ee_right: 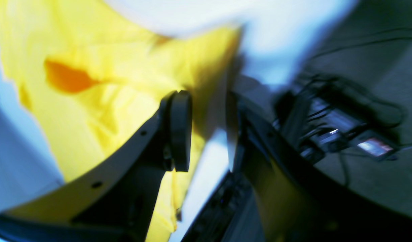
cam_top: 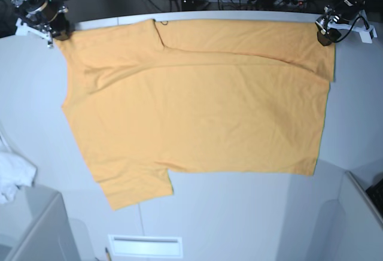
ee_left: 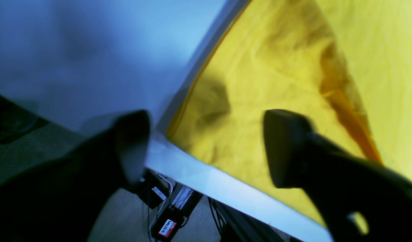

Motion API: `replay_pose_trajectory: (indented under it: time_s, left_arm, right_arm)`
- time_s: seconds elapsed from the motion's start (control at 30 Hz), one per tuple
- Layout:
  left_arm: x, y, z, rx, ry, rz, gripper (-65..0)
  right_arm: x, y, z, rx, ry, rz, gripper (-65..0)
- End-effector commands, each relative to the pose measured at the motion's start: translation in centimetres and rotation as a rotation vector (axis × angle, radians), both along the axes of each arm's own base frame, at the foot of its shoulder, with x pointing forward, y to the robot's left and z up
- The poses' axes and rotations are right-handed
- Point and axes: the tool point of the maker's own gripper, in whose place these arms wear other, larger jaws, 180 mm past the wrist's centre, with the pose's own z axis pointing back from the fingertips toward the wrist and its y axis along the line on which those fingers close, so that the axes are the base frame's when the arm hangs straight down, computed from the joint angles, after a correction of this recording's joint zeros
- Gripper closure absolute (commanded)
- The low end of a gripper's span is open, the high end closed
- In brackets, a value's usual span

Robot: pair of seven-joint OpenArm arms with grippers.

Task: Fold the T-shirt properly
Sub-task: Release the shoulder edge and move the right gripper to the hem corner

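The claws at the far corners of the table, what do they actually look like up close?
Each claw has two dark, nearly black fingers ending in flattened pads. The left claw shows smooth paddle-like pads. The right claw has a narrow, straight-sided pad on a finger with small holes. From the base view, both arms look like black and silver metal with black cables looping around them.
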Motion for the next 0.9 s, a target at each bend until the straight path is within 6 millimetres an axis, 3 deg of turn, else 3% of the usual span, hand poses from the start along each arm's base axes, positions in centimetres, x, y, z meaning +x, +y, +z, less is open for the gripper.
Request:
replay_pose_trajectory:
  time_s: [0.0, 0.07, 0.2, 0.37, 0.43, 0.53, 0.67, 0.7, 0.87]
  left_arm:
    - [0.1, 1.3, 1.3, 0.041, -0.027, 0.007, -54.6]
    - [-0.1, 2.5, 2.0, 0.067, -0.039, 0.034, -54.8]
    - [0.3, 4.7, 5.6, 0.162, -0.101, 0.060, -54.8]
    - [1.8, 5.7, 10.5, 0.274, -0.200, 0.048, -54.5]
    - [2.7, 5.6, 10.7, 0.268, -0.227, 0.049, -50.5]
    - [3.8, 4.8, 10.2, 0.244, -0.242, 0.030, -35.4]
    - [4.3, 4.3, 10.0, 0.232, -0.245, 0.017, -3.6]
    - [4.2, 4.3, 10.0, 0.232, -0.245, 0.021, 0.0]
    - [3.9, 4.5, 9.8, 0.232, -0.238, 0.028, 0.0]
  right_arm:
    - [0.0, -0.9, 1.2, -0.030, -0.021, 0.003, -16.8]
    - [-0.3, -1.5, 2.0, -0.050, -0.027, -0.002, -16.8]
    - [-0.5, -3.7, 4.4, -0.129, -0.066, -0.035, -16.8]
    - [2.8, -3.4, 7.0, -0.172, -0.164, 0.012, -16.8]
    - [5.7, -3.3, 8.2, -0.183, -0.227, 0.042, -16.8]
    - [11.0, -2.1, 9.5, -0.176, -0.308, 0.144, -16.5]
    - [18.1, -0.8, 9.9, -0.156, -0.349, 0.279, -16.4]
    - [20.0, -0.7, 9.9, -0.150, -0.348, 0.309, -16.4]
    - [28.3, -0.9, 9.7, -0.213, -0.414, 0.431, -16.2]
